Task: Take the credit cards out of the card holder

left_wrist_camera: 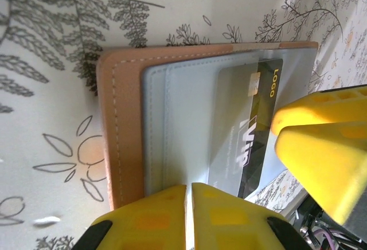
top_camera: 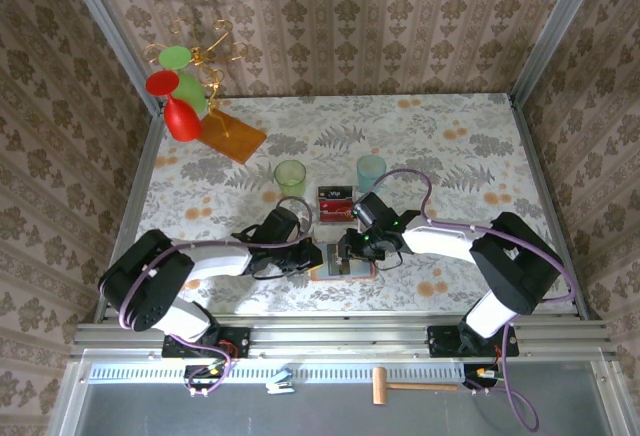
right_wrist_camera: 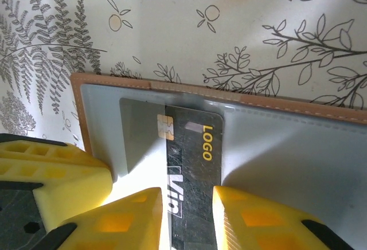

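Note:
The card holder (top_camera: 345, 275) lies open on the table between my two grippers, tan border (left_wrist_camera: 126, 147) around grey inner panels (right_wrist_camera: 298, 158). A black credit card (right_wrist_camera: 192, 158) with "LOGO" and "Vip" on it sits half under a clear pocket, its dark end (left_wrist_camera: 261, 124) uncovered. My right gripper (right_wrist_camera: 188, 191) stands open over that card, one finger on each side of the bare strip (top_camera: 350, 248). My left gripper (left_wrist_camera: 189, 186) is shut, tips down on the grey panel (top_camera: 318, 256). Two more credit cards (top_camera: 335, 203), red and dark, lie on the table behind the holder.
A green cup (top_camera: 290, 176) and a pale blue cup (top_camera: 371, 171) stand just behind the loose cards. An orange-brown board (top_camera: 232, 134) and a wire stand with red and green glasses (top_camera: 183, 96) are at the back left. Walls close in the table.

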Controlling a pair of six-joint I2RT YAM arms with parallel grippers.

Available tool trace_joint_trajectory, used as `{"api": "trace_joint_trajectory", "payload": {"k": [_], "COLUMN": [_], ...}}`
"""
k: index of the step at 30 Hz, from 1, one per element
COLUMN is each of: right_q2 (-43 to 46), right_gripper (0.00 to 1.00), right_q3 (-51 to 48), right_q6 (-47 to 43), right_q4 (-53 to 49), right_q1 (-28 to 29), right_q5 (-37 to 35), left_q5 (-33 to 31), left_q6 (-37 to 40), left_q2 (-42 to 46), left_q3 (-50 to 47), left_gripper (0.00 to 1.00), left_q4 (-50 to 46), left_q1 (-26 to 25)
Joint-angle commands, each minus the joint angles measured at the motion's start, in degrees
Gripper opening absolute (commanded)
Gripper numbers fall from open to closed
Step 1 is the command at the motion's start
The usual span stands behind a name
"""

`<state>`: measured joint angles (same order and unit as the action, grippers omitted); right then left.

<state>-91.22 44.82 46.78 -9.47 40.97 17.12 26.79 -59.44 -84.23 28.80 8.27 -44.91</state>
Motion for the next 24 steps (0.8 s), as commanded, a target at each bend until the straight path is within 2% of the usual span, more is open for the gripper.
{"api": "trace_joint_trajectory", "payload": {"k": [1,8,24], "right_q2": [2.8,3.4,1.4], "right_gripper": [0.29,0.29,0.29], "right_q3": [0.3,-1.7,-5.6], "right_q6": [-0.2,1.0,3.3], "right_q4": [-1.0,1.2,7.8], "right_q1": [-0.4,-2.2,-5.5], "right_q5": [0.1,3.5,9.6], "left_q5": [-0.2,0.4,2.3], "left_q6": [1.8,2.3,-0.4], "left_q2": [2.2,2.1,-5.1], "left_q3": [2.0,5.2,3.3], "left_gripper": [0.11,0.11,0.10], "left_q4": [-3.8,-5.0,3.3], "left_q1": [0.5,0.2,-0.9]}}
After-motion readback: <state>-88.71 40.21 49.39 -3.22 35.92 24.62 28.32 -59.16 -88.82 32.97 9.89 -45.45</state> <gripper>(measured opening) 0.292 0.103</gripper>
